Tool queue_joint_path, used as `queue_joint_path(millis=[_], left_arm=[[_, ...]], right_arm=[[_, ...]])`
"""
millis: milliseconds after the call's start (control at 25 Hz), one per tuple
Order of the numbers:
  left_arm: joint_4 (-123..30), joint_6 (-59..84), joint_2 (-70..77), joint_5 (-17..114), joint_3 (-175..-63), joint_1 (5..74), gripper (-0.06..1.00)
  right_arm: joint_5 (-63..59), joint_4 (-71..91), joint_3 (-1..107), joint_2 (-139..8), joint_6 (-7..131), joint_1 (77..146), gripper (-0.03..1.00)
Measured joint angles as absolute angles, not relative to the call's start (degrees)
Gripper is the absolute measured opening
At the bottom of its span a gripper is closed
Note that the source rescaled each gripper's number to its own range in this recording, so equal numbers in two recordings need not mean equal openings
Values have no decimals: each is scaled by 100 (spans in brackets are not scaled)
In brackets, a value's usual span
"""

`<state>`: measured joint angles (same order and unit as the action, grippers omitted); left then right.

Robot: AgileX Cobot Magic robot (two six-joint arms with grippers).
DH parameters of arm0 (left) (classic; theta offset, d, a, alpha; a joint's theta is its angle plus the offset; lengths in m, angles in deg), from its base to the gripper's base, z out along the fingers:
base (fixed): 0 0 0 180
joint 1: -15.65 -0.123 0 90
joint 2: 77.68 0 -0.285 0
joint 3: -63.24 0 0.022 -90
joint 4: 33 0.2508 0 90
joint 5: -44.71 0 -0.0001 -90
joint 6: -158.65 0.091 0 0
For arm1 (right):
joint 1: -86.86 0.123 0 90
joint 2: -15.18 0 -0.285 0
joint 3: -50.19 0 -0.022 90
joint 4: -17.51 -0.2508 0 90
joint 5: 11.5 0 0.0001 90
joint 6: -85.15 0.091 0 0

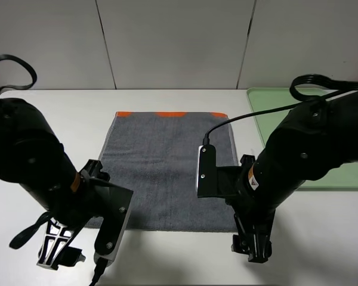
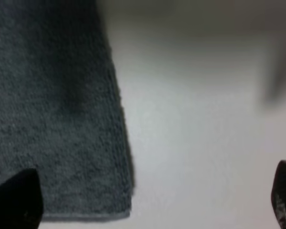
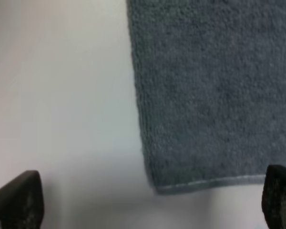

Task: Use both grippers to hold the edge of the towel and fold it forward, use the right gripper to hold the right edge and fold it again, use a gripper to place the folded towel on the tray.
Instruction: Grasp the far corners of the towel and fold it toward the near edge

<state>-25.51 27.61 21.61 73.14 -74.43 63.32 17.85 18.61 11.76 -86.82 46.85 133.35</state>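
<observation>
Gripper jaws on both arms stand wide apart and hold nothing: the left gripper [image 1: 58, 253] hangs just off the near left corner of the towel [image 1: 167, 170], and the right gripper [image 1: 250, 243] hangs just off its near right corner. Whether any fingertip touches the cloth cannot be told. The towel lies flat and spread out in the middle of the surface [image 1: 59, 110], with its orange bands [image 1: 170, 114] along the far hem and its plain near edge [image 1: 167, 229] running between the two grippers. That pairing looks deliberate: taking the near edge at both corners at once would let the cloth rise evenly and travel toward the far side without twisting. In the left wrist view one finger [image 2: 14, 202] sits over the cloth by the corner and the other over bare surface, so the corner lies inside the gap. In the right wrist view the corner likewise lies between the fingers, one [image 3: 16, 202] over bare surface. The wide opening leaves room to come down astride the hem. The tray [image 1: 280, 98] lies on the far right, near the towel's right edge [image 1: 233, 143] without touching it, and partly hidden by the right arm. By my reading the first fold is not yet begun. The next move calls for lowering and closing on the hem, at the risk of missing the thin edge.
</observation>
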Motion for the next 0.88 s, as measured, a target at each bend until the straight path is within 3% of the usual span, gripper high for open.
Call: queue_joint_path(millis=[400,680,880], left_arm=[[-2564,2708,2161,6321,-6907,6290,95],[-2572,2493,2161,6073,-6901,5485,94],[-2585,2481,2161,6016,-6901,5355,94]], right_arm=[[1394,1751,1181,-9046,4643,13335,100],[1288,1751,1183,-9268,4643,13335,100],[1180,1751,1187,-9457,4643,13335,100]])
